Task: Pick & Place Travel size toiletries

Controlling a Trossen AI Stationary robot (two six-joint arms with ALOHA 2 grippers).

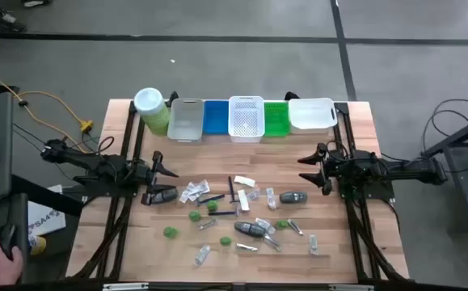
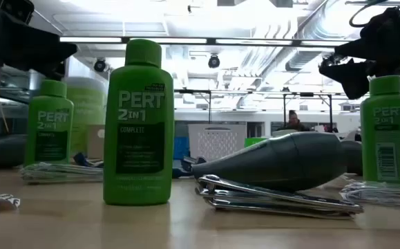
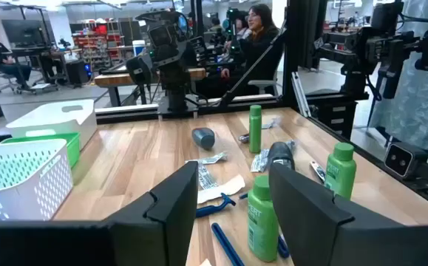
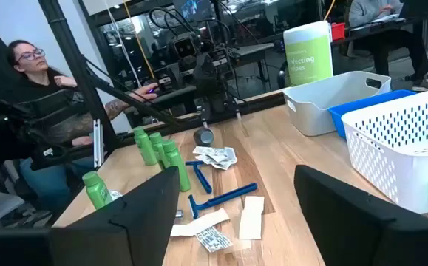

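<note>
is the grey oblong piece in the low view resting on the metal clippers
Not touching. The low view shows the grey oblong piece lying behind the metal clippers, with a gap visible between them in the high view.

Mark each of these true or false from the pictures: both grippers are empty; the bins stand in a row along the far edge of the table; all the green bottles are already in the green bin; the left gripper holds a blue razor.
1. Both grippers are empty. True: the left gripper and the right gripper stand open with nothing between the fingers.
2. The bins stand in a row along the table's far edge. True.
3. All green bottles are in the green bin. False: green bottles stand on the table.
4. The left gripper holds a blue razor. False: the blue razor lies on the table.
</note>
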